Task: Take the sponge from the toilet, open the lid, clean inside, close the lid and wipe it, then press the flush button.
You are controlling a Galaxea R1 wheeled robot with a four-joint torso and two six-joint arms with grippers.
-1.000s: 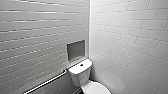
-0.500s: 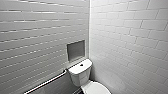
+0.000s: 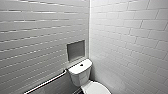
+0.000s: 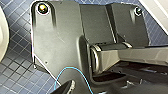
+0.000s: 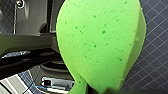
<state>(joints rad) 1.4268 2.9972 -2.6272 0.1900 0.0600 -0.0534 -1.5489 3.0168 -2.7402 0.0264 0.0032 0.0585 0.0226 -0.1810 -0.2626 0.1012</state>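
Nothing has shifted in 1 s; the right gripper (image 5: 105, 90) pinches the sponge (image 5: 100, 45) at its waist, long axis pointing away from it, over blue floor tiles (image 5: 155, 50); ahead and low stands the toilet (image 3: 80, 75), lid (image 3: 96, 88) apparently down, flush button (image 3: 81, 65) on the tank; no writing legible.

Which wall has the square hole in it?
The left-hand wall: its square niche sits just above the toilet tank, and a rail runs along it. The right-hand wall is plain tile.
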